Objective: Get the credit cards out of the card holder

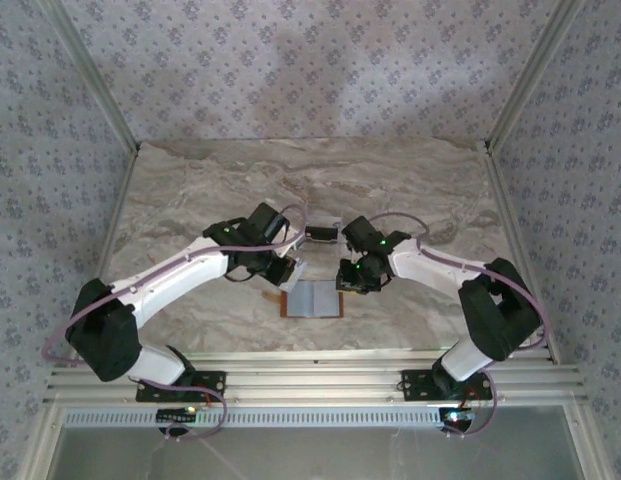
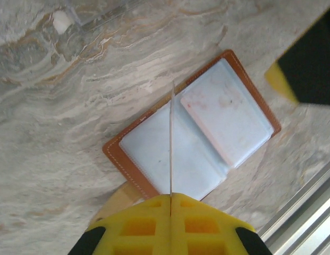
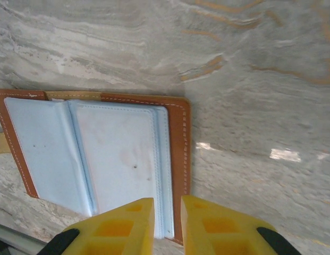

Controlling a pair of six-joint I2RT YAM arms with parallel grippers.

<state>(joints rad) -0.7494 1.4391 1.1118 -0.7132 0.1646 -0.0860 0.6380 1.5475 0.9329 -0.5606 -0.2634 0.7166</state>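
The card holder (image 1: 313, 300) lies open and flat on the marble table, tan-brown outside with a pale blue lining (image 2: 154, 154). My left gripper (image 2: 170, 195) is shut on a thin pale credit card (image 2: 171, 138), seen edge-on and held above the holder's back left corner. A pale pinkish card face (image 2: 223, 119) shows in the holder's right pocket. My right gripper (image 3: 167, 204) hovers over the holder's right edge (image 3: 178, 159), its jaws a narrow gap apart with nothing between them. A small dark rectangle (image 1: 320, 234), possibly the dark card, lies on the table behind both grippers.
Patterned walls close in the table on three sides. An aluminium rail (image 1: 310, 380) runs along the near edge, close to the holder (image 2: 308, 207). The right gripper's black and yellow body (image 2: 308, 69) shows close by in the left wrist view.
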